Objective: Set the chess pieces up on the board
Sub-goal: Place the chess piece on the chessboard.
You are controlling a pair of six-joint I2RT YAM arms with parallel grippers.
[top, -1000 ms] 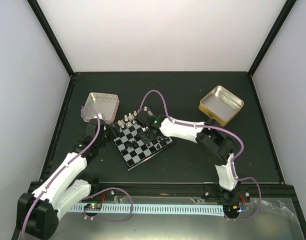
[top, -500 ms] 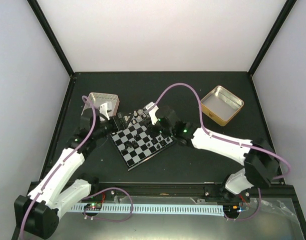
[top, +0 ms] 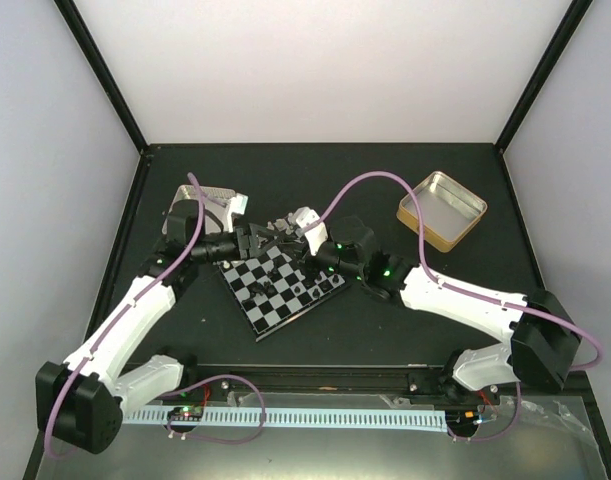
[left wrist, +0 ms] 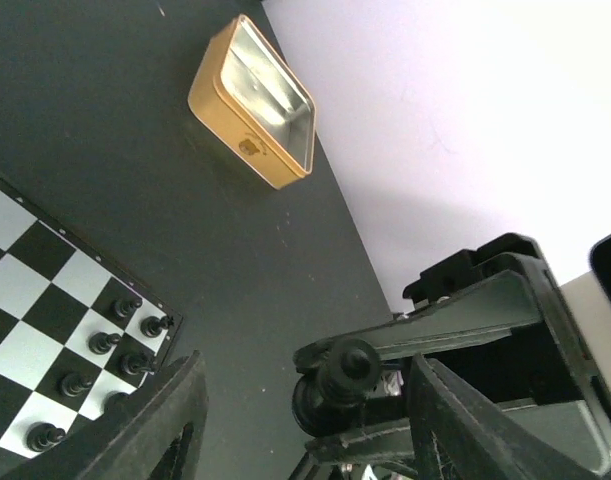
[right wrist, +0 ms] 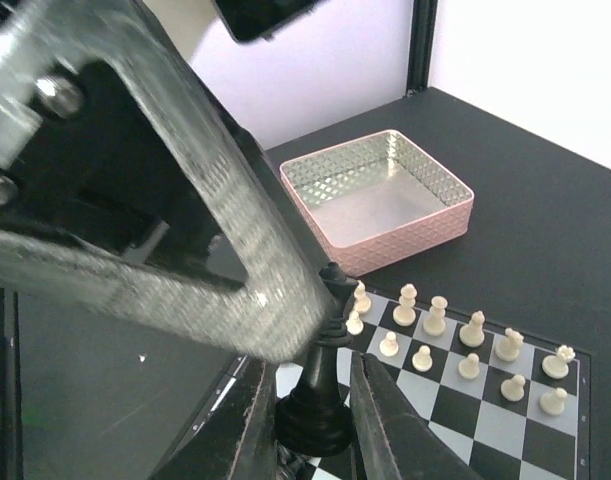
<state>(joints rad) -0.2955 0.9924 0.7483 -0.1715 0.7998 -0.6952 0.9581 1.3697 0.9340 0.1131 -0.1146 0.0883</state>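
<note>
Embossed pink tin [top: 215, 194] is sitting upper left on the matte dark counter [top: 385, 170], left arm partly covering it. Next, left pincer [top: 255, 238] is gaping wide, gripping nothing. Checkered board [top: 272, 312] is lying centre beneath both. Then right pincer [right wrist: 311, 395] is clamping a glossy black chess piece [right wrist: 323, 345]. Smooth gold tin [top: 442, 208] is sitting right.

The left arm [top: 135, 322] and right arm [top: 465, 300] are white with black joints, looping purple cables [top: 370, 180], green lights [top: 383, 268] and grey, screwed jaws.
</note>
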